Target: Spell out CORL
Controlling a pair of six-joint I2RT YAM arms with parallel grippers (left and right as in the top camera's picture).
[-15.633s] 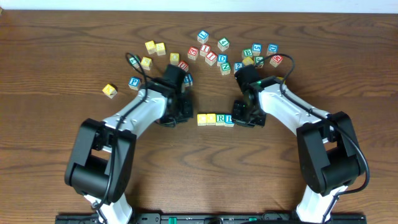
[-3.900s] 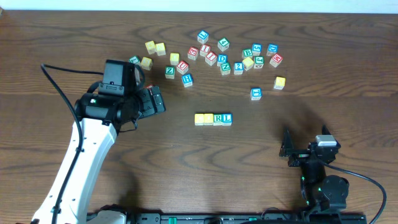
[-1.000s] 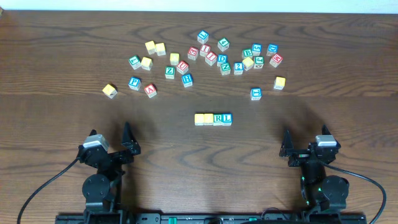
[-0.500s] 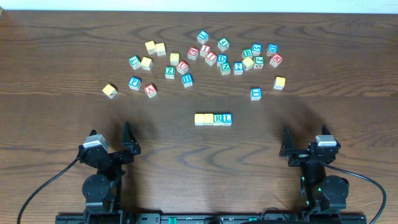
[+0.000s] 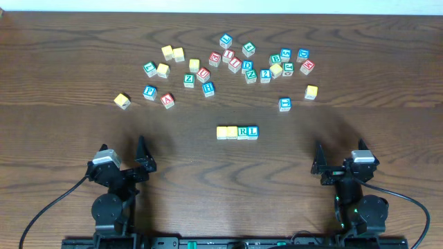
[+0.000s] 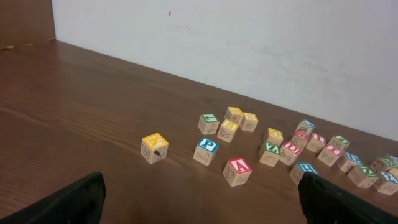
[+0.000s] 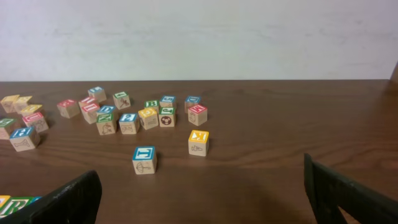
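A row of four blocks point(image 5: 237, 131) lies at the table's middle. Its two left blocks show plain yellow tops, then come a green R point(image 5: 243, 131) and a blue L point(image 5: 252, 131). My left gripper point(image 5: 124, 160) sits at the near left edge, open and empty, well short of the row. In the left wrist view its fingers point(image 6: 62, 202) frame loose letter blocks. My right gripper point(image 5: 339, 164) sits at the near right, open and empty too. The row's right end peeks in at the bottom left of the right wrist view point(image 7: 12, 204).
Loose letter blocks lie scattered across the far half point(image 5: 242, 62). Nearest on the left are a red A point(image 5: 167, 99), a blue P point(image 5: 149, 92) and a yellow block point(image 5: 122, 101). Nearest on the right are a blue block point(image 5: 284, 104) and a yellow one point(image 5: 311, 91).
Nothing has moved in the last second. Earlier both arms were at the row, then the left arm was raised over the left blocks; both now rest at the near edge.
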